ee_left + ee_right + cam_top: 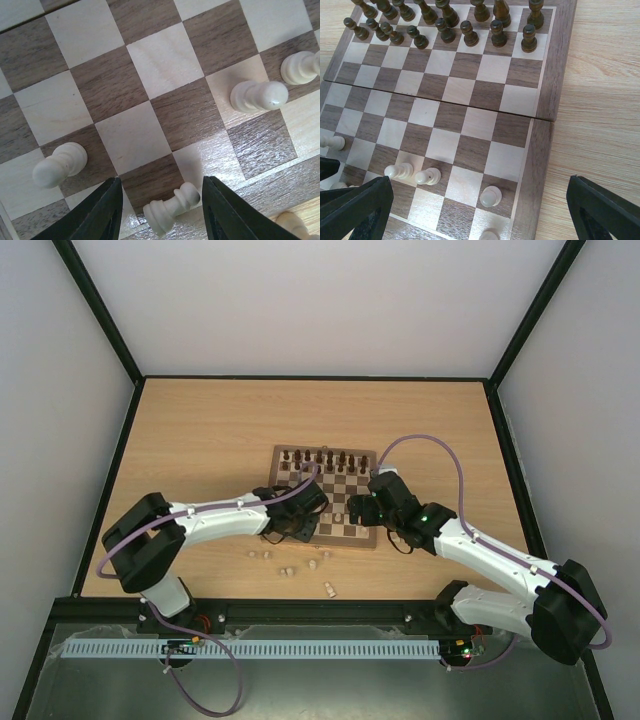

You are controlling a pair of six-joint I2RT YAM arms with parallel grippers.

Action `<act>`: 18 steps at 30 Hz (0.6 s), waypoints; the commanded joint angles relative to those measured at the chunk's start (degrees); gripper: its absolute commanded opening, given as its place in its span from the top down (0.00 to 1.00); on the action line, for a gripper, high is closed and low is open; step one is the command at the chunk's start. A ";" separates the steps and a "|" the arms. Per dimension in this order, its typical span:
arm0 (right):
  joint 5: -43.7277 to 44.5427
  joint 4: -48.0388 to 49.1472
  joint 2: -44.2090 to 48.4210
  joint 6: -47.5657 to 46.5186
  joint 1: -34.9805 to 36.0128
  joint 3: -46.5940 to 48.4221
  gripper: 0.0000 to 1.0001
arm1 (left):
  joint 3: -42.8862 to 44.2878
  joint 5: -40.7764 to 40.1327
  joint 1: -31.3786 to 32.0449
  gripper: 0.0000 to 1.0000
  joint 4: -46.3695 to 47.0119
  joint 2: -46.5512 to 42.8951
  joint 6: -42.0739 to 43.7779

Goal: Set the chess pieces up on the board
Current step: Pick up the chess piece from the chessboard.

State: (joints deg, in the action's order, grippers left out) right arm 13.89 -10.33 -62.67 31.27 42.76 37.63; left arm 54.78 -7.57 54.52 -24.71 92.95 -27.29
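Note:
The board (338,490) lies mid-table. Dark pieces (322,457) stand in two rows along its far edge; the right wrist view shows them too (445,22). My left gripper (300,522) is open low over the board's near left corner. In the left wrist view its open jaws (161,181) straddle a pale piece (172,207) lying on its side, not touching it. My right gripper (366,508) is open and empty over the near right corner (480,215). A pale pawn (490,196) stands between its wide-spread fingers.
A few pale pieces stand on the near ranks (257,95) (60,164) (427,176). Several loose pale pieces (288,570) lie on the table in front of the board, one nearer the front edge (330,589). Black frame posts border the table.

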 commanded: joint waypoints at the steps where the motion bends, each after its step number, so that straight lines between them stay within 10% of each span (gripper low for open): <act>1: -0.09 -0.05 0.45 -0.07 -0.14 -0.67 0.04 | 1.57 -0.43 0.41 0.53 -0.30 1.01 0.96; 18: -0.17 0.04 0.23 -0.06 -0.21 -0.62 0.04 | -1.64 0.99 0.41 0.56 0.71 -1.08 -0.05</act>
State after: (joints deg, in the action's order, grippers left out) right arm 13.52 -10.33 -62.67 31.27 42.76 37.63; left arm 53.49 -7.49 54.57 -24.64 92.38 -27.42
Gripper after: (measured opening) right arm 0.958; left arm 0.444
